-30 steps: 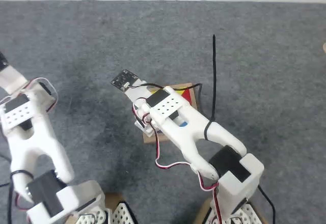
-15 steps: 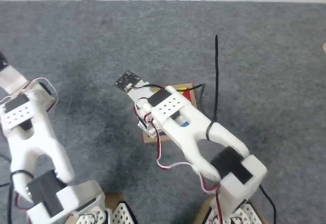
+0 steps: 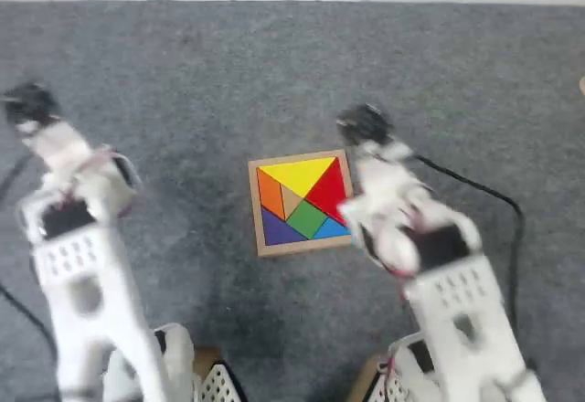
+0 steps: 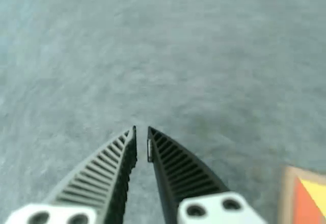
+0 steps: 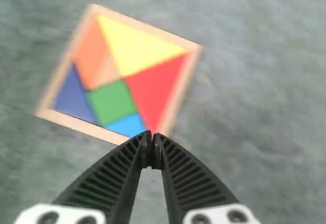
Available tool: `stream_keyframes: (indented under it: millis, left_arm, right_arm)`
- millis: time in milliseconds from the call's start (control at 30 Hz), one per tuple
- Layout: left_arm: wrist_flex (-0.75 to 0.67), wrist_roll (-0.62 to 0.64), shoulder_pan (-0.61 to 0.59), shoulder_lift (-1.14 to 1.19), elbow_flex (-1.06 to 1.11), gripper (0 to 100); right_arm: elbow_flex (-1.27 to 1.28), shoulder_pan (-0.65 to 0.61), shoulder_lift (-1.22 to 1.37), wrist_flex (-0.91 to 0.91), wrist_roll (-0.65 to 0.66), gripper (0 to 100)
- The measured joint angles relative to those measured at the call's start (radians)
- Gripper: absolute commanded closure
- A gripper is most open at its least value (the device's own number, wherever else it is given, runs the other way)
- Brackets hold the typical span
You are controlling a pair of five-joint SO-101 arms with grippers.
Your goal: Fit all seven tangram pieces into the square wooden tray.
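Note:
The square wooden tray (image 3: pixel 253 208) lies mid-table on the grey carpet. Coloured pieces fill it flat: yellow (image 3: pixel 300 175), red (image 3: pixel 331 189), orange (image 3: pixel 270 192), tan, green (image 3: pixel 306 219), purple and light blue. My right gripper (image 3: pixel 362 124) hangs to the right of the tray and above the carpet. In the right wrist view the right gripper (image 5: pixel 152 135) is shut and empty, its tips over the tray's (image 5: pixel 77 125) near edge. My left gripper (image 3: pixel 27 102) is far to the left. The left gripper (image 4: pixel 141 128) is shut over bare carpet, with a tray corner (image 4: pixel 286 193) off to the side.
Grey carpet covers the whole table, with free room all round the tray. A black cable (image 3: pixel 475 187) trails from the right arm across the carpet at the right. Both arm bases stand at the near edge.
The right arm has lifted off the tray and swung right, uncovering the filled tray. The left arm has also moved, and its gripper now shows at the far left.

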Motion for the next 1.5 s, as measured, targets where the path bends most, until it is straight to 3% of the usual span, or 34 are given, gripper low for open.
stream_keyframes:
  millis: [267,500,667,900,1133,1267,1433,1500]
  left_arm:
    - [0.124,-0.127,0.141,-0.545,0.239,96]
    - [0.206,-0.141,0.173,-0.853,0.425,96]
    - [0.235,-0.144,0.181,-1.063,0.575,96]
    - [0.074,-0.144,0.181,-1.065,0.809,96]
    - [0.018,-0.144,0.181,-1.065,0.833,96]
    - [0.084,-0.144,0.18,-1.065,0.832,96]
    - [0.313,-0.144,0.18,-1.065,0.832,96]
    - [0.331,-0.144,0.18,-1.065,0.832,96]
  right_arm:
    - [0.367,0.285,-0.517,-0.009,0.149,99.1]
    - [0.652,0.319,-0.827,-0.009,0.155,99.1]
    - [0.721,0.345,-0.87,-0.009,0.158,99.1]
    - [0.819,0.436,-0.868,-0.044,0.158,99.0]
    - [0.822,0.436,-0.87,-0.074,0.16,99.0]
    - [0.822,0.436,-0.87,-0.074,0.16,99.1]
    - [0.822,0.436,-0.87,-0.051,0.16,99.0]
    - [0.822,0.436,-0.87,-0.011,0.16,99.0]
